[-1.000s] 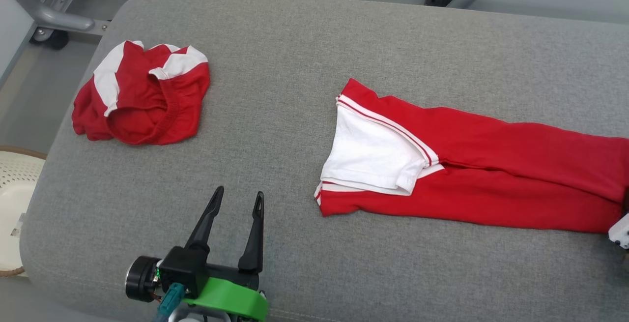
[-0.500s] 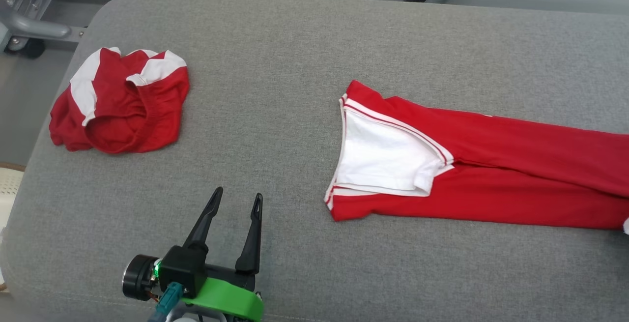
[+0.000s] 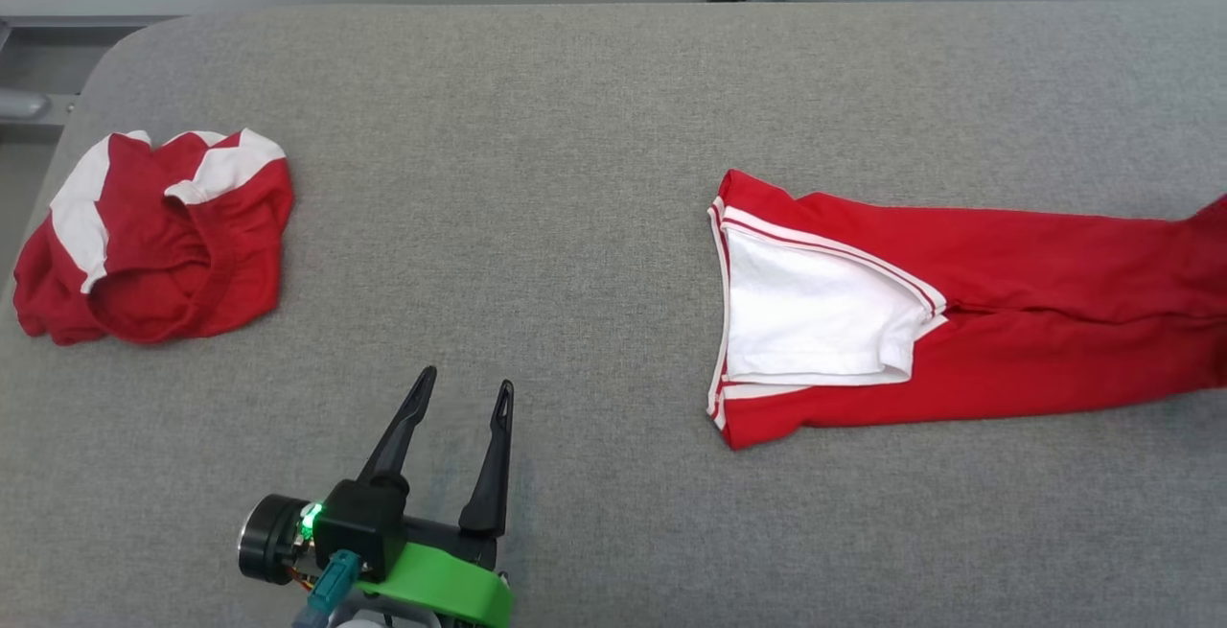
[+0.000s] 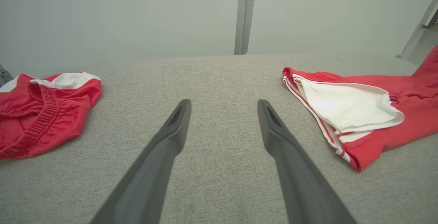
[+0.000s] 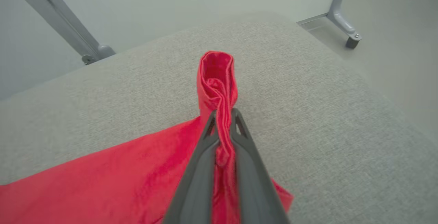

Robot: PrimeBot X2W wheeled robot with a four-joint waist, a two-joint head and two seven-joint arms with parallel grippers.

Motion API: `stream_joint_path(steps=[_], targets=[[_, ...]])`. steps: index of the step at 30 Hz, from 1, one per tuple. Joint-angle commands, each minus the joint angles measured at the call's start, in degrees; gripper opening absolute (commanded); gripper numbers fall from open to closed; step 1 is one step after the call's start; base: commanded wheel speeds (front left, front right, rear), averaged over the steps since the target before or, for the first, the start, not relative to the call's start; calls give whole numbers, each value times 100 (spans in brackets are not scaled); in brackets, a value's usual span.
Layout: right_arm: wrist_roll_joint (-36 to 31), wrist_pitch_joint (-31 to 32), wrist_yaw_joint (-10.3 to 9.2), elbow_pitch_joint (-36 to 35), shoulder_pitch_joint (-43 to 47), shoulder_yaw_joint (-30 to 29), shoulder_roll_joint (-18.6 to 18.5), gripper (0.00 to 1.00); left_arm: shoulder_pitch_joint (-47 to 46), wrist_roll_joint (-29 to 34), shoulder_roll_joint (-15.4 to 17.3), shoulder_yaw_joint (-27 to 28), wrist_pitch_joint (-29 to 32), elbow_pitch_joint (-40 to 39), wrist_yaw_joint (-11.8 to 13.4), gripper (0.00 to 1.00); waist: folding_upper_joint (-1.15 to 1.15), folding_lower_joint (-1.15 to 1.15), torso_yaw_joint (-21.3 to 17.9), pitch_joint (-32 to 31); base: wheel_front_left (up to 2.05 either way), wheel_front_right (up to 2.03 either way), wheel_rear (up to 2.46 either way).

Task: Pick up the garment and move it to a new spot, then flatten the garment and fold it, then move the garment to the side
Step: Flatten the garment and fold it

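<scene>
The right hand (image 5: 224,114) has just clamped shut on the hem end of the red shirt (image 3: 1035,321) lying at the frame's right on the grey desk (image 3: 575,129), and lifting is already under way; the left hand (image 3: 462,390) gapes wide.

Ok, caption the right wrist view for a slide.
Right gripper pinching a bunched red shirt hem over the grey cushion.
</scene>
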Motion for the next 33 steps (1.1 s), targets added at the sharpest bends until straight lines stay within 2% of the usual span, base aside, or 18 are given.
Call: stream_joint_path(steps=[1,8,15,21,24,33], targets=[[215,167,-6,-319,12,75,122,0,27,15,-1,4,-19,2,-22,100,0,0,-89,-32,0,0,0],[1328,1322,-5,-2371,609,304,764,0,28,21,-7,-95,-19,15,-40,100,0,0,-83,-104,0,0,0],[1271,1970,-4,-3830,1212,282,1498,0,-80,-149,-11,-261,-19,60,-43,100,0,0,184,-132,0,0,0],[1019,2372,-4,-4309,1465,251,2156,0,-169,-243,-9,-380,-19,93,10,100,0,0,476,-128,0,0,0],[946,2531,-4,-4442,1552,303,2355,0,-198,-288,-9,-414,-19,102,25,100,0,0,606,-112,0,0,0],[941,2646,-4,-4352,1514,449,2642,0,-253,-396,-10,-513,-20,98,80,100,0,0,811,-23,0,0,0]])
